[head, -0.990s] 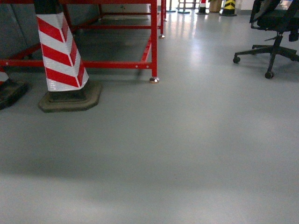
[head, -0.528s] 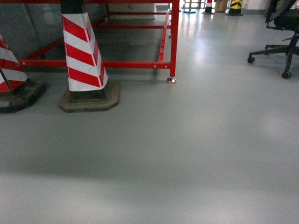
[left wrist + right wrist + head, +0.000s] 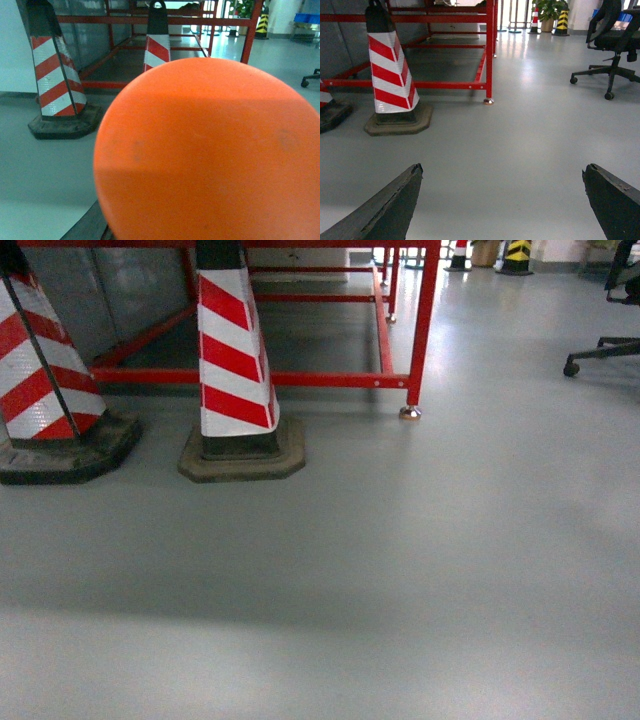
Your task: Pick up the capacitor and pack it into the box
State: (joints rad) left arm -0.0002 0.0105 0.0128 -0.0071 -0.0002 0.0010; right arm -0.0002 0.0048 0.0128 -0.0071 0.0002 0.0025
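Capacitor already picked and no box in any view, so nothing is being packed. My read: this is the travel step, the base driving toward wherever the box is.

Landmark is the nearer striped cone (image 3: 237, 365), red and white on a dark rubber base. A second striped cone (image 3: 45, 380) stands to its left. The red frame (image 3: 420, 330) runs behind the nearer cone, and its nearest foot rests on the floor (image 3: 400, 570) to the cone's right. An office chair (image 3: 610, 340) is well to the right of the cone, only part of it showing in the head view.

Right gripper (image 3: 502, 200): jaws spread wide, both dark fingertips at the bottom corners of the wrist view, bare floor between them, holding nothing.

Left gripper: holding something. An orange disc (image 3: 210, 150) fills most of that wrist view and hides the jaws. Can't say what the disc is.

Neither arm shows in the head view.

Next move, as I see it: get a table or the box into view before any arm motion. There is no place target to plan against. Keep the base clear of the cones and the frame foot.
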